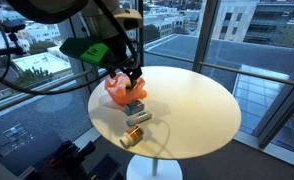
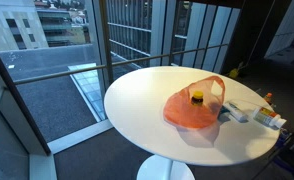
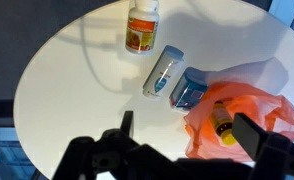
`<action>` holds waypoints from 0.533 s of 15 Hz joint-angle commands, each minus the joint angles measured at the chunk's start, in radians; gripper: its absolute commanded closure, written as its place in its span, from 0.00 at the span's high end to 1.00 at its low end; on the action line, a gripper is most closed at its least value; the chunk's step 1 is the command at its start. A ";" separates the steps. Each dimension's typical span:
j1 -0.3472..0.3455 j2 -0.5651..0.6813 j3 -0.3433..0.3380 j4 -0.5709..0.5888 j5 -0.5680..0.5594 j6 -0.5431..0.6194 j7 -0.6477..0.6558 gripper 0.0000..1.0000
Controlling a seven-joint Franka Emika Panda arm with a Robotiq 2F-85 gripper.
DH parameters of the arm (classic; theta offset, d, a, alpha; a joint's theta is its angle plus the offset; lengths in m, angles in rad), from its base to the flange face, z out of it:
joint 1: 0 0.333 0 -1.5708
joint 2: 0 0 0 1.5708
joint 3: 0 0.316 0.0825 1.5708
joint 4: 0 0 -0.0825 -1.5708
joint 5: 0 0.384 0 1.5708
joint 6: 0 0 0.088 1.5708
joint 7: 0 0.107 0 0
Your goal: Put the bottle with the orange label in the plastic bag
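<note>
Round cream-white pedestal table (image 2: 147,105) stands beside floor-to-ceiling dark-framed glass windows (image 2: 137,30). Daylight; city buildings (image 1: 237,20) outside; dark floor (image 2: 97,150).

No readable text in any view. Bottle (image 3: 141,30) up-left of the orange bag (image 3: 265,108) has an orange label with print, too blurred to read. White container (image 3: 163,70) just left of the bag: nothing legible either.
</note>
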 commanded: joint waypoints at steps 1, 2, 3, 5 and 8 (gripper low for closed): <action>-0.010 0.001 0.010 0.002 0.008 -0.003 -0.005 1.00; -0.010 0.001 0.010 0.002 0.008 -0.003 -0.005 1.00; -0.010 0.001 0.010 0.002 0.008 -0.003 -0.005 1.00; -0.010 0.019 0.018 0.016 0.006 -0.010 0.010 1.00; -0.012 0.064 0.032 0.038 0.004 -0.023 0.034 1.00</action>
